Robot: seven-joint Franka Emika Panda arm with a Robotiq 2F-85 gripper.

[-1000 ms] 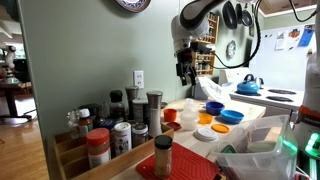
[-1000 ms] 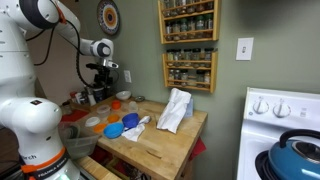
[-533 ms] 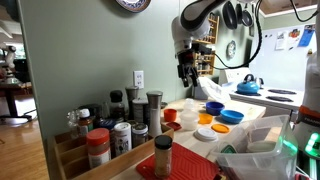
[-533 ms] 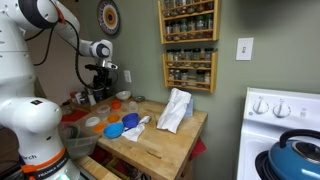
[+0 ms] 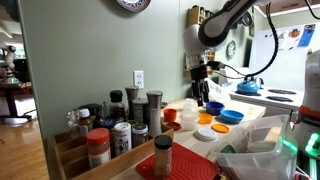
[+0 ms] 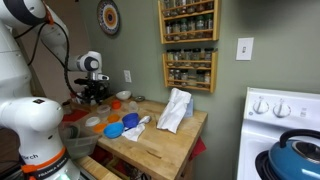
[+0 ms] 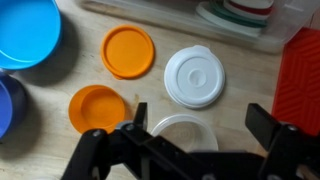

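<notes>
My gripper stands open and empty, pointing straight down above the wooden counter. Right beneath its jaws lies a clear round container, partly hidden by the gripper body. Just beyond that is a white lid. Further left I see a flat orange lid and a small orange dish. Two blue bowls sit at the left edge. In both exterior views the gripper hangs a short way above the cluster of bowls.
A red object borders the right side, and a clear tub holding round containers sits beyond the lids. Spice jars crowd the counter's end. A white cloth lies on the counter; spice racks hang above, with a kettle on the stove.
The arm has swung across and down from near the wall to above the lids and bowls. The jaws stayed open.
</notes>
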